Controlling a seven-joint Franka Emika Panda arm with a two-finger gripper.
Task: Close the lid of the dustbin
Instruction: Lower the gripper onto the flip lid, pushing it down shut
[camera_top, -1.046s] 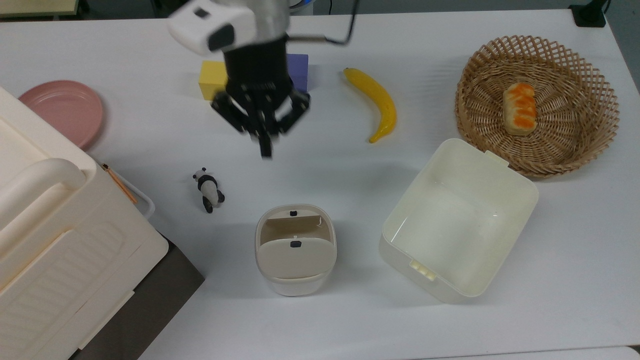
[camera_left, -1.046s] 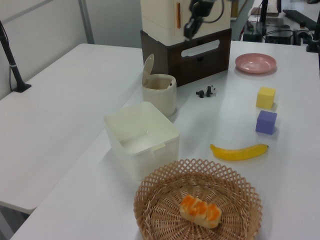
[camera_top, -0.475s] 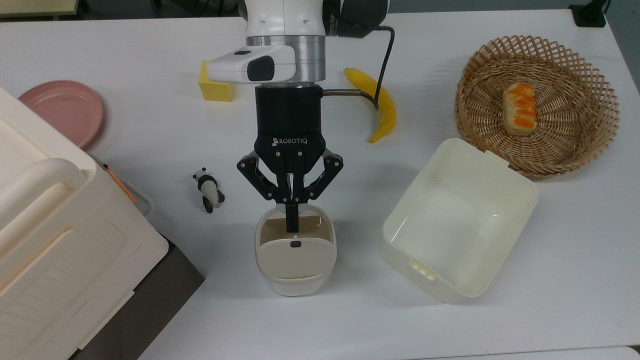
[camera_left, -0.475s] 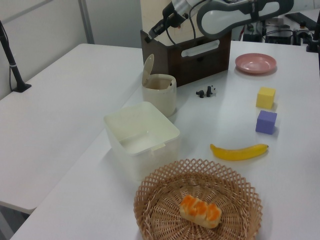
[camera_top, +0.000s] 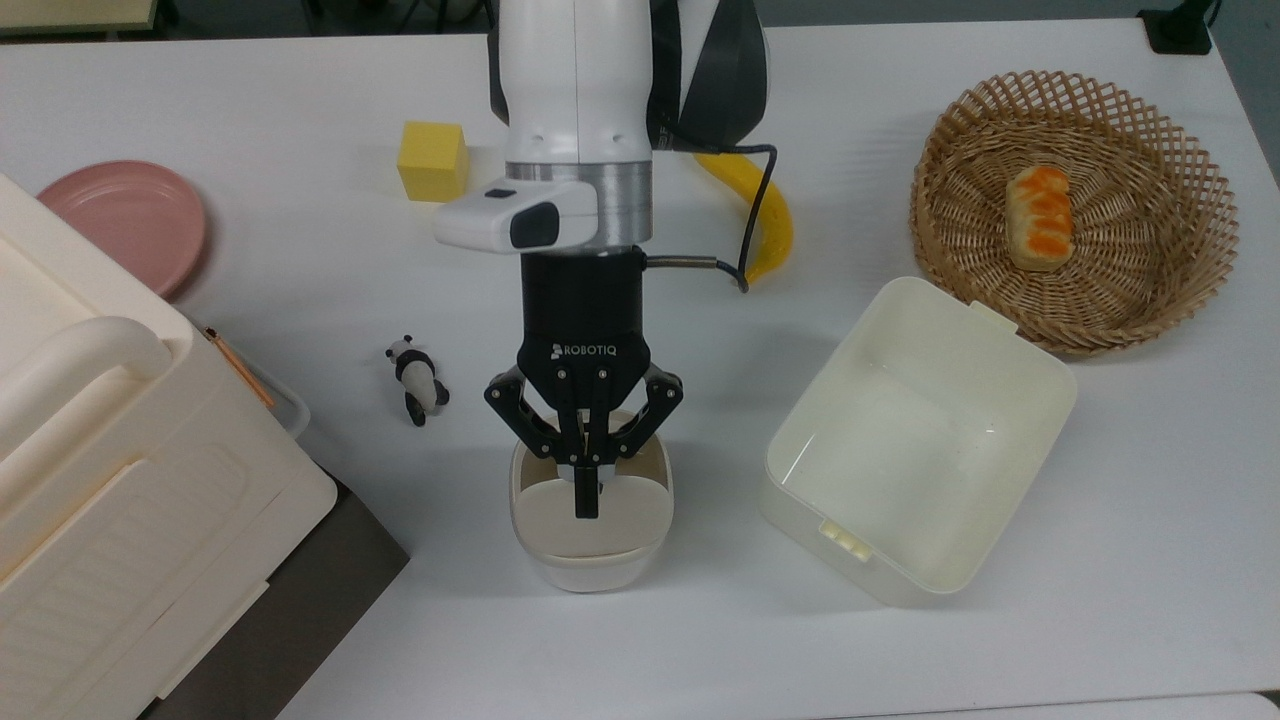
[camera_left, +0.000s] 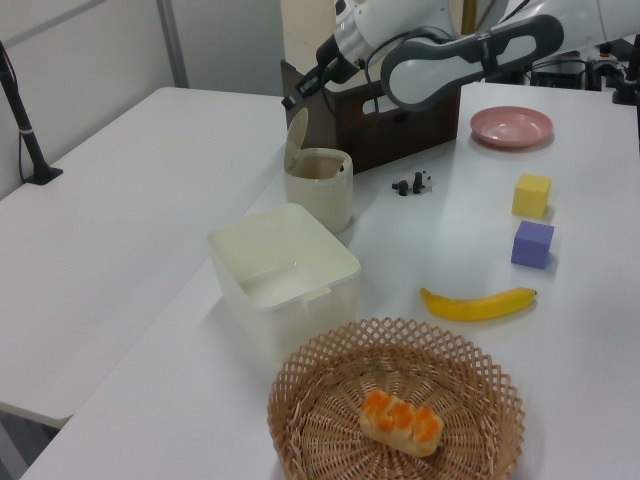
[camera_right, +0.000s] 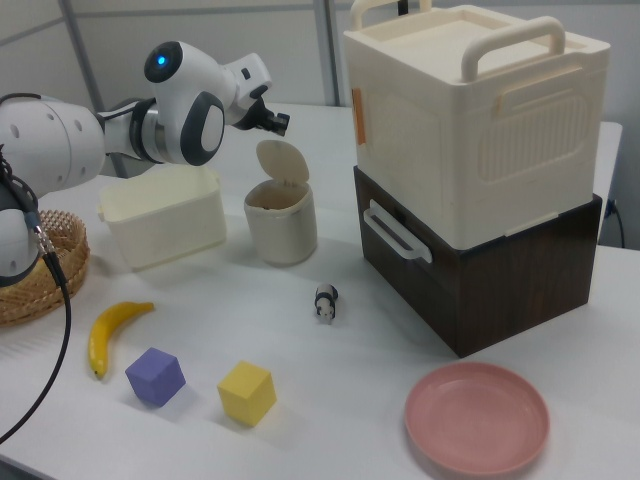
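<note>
The dustbin (camera_top: 590, 530) stands upright near the front edge of the table (camera_top: 300, 250) in the top view, between a small panda figure (camera_top: 417, 379) and a larger open tub (camera_top: 915, 440). Its lid (camera_left: 295, 139) is raised, standing nearly upright on its hinge at the side of the bin that faces the table's front edge in the top view; its inner face looks toward the arm. In the left view the lid rises above the rim and leans slightly inward. The gripper (camera_top: 587, 500) hangs over the bin's opening, its fingers drawn narrow and close together with nothing between them, the tips at the lid's upper edge; whether they touch it I cannot tell. A big handled crate (camera_right: 475, 110) on a dark box (camera_right: 480, 270) stands at the top view's left edge. Farther back lie a pink plate (camera_top: 125, 220), a yellow block (camera_top: 433, 160), a purple block (camera_left: 532, 243), a banana (camera_top: 765, 215) partly behind the arm, and a wicker basket (camera_top: 1150, 290) with a bread roll (camera_top: 1040, 215).
</note>
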